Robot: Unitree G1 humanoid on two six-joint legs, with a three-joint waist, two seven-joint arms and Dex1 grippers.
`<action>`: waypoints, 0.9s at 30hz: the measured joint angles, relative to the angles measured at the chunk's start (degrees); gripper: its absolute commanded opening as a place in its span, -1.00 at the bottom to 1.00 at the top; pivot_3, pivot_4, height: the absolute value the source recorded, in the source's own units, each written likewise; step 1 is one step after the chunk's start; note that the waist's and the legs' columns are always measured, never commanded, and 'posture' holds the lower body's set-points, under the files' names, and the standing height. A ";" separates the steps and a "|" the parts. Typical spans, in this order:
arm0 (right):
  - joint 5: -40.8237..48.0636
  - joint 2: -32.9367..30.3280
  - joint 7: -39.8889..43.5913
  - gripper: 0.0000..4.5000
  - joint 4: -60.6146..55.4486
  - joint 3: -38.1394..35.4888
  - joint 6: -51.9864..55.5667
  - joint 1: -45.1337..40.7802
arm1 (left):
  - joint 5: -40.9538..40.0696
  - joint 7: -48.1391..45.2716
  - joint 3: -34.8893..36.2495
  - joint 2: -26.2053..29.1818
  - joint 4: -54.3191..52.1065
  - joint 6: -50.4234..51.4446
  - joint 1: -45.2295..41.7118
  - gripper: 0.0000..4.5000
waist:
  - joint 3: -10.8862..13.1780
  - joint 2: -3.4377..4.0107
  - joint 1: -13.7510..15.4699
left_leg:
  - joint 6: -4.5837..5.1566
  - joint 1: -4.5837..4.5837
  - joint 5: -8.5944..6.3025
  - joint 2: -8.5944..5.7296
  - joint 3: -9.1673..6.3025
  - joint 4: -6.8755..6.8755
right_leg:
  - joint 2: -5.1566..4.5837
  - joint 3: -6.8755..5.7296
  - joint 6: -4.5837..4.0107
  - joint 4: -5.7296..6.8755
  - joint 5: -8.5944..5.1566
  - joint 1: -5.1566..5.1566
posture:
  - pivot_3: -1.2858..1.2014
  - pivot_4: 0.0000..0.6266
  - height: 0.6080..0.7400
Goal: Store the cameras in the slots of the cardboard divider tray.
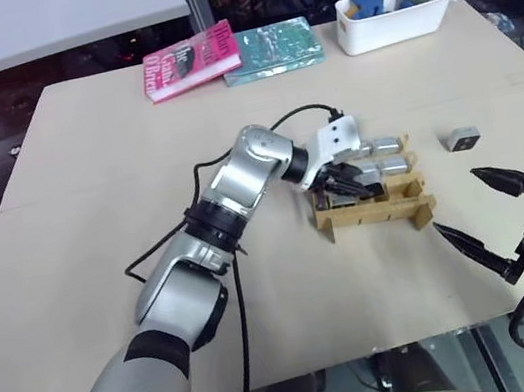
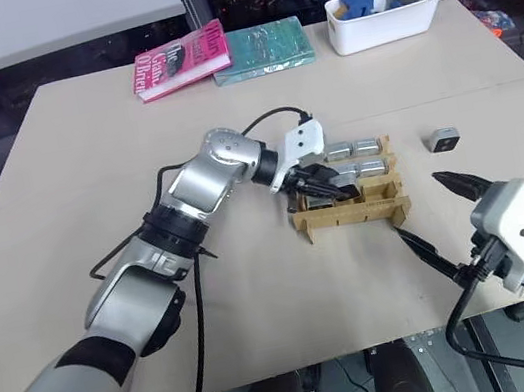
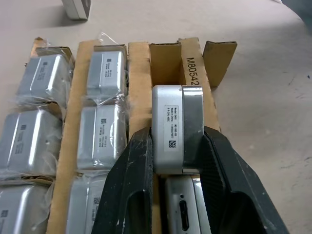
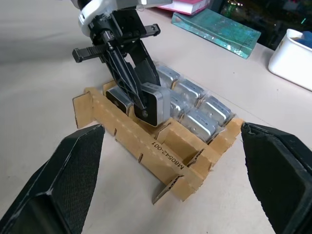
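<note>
Left gripper reaches across, angled down over the cardboard divider tray mid-table, clamped on a silver camera half-sunk in the near row's middle slot, while the right gripper hangs wide open and empty just beside the tray, whose wall reads "M80542-001".

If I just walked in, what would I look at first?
Probably the left gripper, its jaws shut on a small silver camera right above the cardboard divider tray in the middle of the table. The tray's two far rows already hold wrapped cameras. One more camera lies alone on the table to the tray's right, and the right gripper waits open nearby.
</note>
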 measured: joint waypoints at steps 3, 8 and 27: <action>-0.18 0.00 -0.06 1.00 0.27 0.35 -0.30 -0.01 | 0.47 -0.80 -0.18 -0.35 0.02 0.47 0.00 -0.03 | 0.00 0.00 0.00 | 0.00 0.00 0.00 0.00 0.00 0.00 | 0.01 -0.01 0.00 0.00 0.00 0.00 | 0.03 -0.52 1.00; -0.48 0.00 -0.73 1.00 0.31 0.48 -0.36 -0.01 | 1.09 -0.44 0.28 -0.53 -0.26 0.46 0.14 0.97 | 0.00 0.00 0.03 | 0.00 0.00 0.00 0.00 0.00 0.02 | 0.00 0.00 0.00 0.01 0.00 0.00 | 0.03 -0.52 1.00; -22.60 -23.11 14.17 1.00 57.32 25.64 -10.32 -43.65 | -30.52 11.75 37.60 9.30 -50.35 14.38 39.52 0.97 | 0.02 0.08 -1.22 | -0.01 0.26 0.00 0.12 0.32 -0.09 | -0.04 0.37 -0.05 0.04 0.02 0.07 | 0.03 -0.52 1.00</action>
